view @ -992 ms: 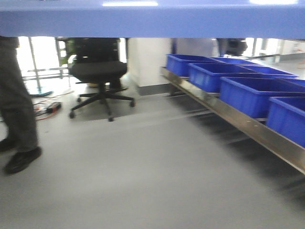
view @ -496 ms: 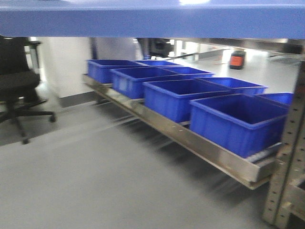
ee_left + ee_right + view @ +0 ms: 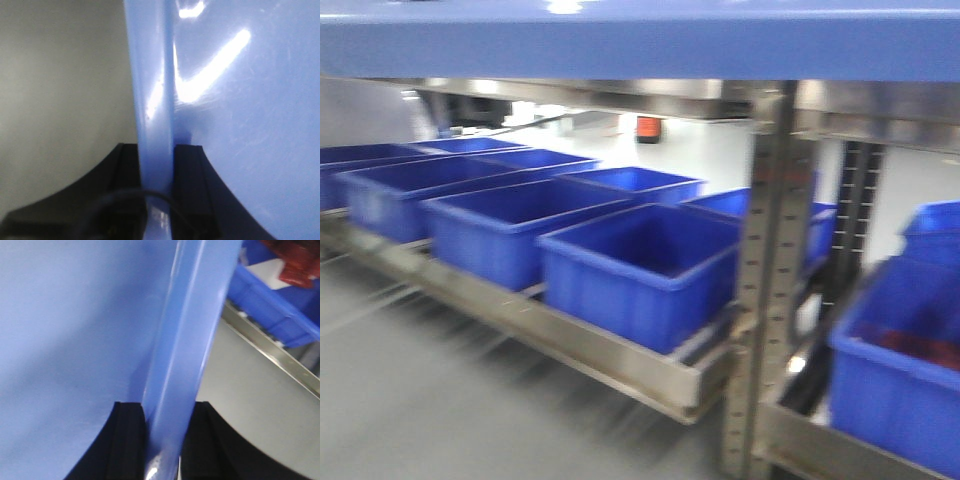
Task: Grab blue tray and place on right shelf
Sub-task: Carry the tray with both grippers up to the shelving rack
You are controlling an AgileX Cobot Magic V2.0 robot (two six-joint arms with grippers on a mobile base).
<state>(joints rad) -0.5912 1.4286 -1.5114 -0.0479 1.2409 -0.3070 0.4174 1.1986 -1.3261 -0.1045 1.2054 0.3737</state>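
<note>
The blue tray (image 3: 640, 40) is a glossy periwinkle band across the top of the front view, held up off the floor. My left gripper (image 3: 157, 150) is shut on the tray's left rim (image 3: 155, 90), one black finger on each side. My right gripper (image 3: 165, 407) is shut on the tray's right rim (image 3: 190, 325) in the same way. The steel shelf (image 3: 580, 350) with its shiny front lip runs from the left to the middle, ending at a perforated grey upright (image 3: 765, 280). Its lip also shows in the right wrist view (image 3: 270, 352).
Several deep dark-blue bins (image 3: 640, 265) stand in a row on the low shelf. Another bin (image 3: 910, 370) holding red items sits right of the upright, also in the right wrist view (image 3: 280, 305). An upper steel shelf (image 3: 620, 95) runs just below the tray. Grey floor (image 3: 440, 400) lies at the lower left.
The front view has swung to the right: the office chair and the standing person have left the frame, the bins have slid left, and the upright and right-hand bin have come in. The tray stays gripped.
</note>
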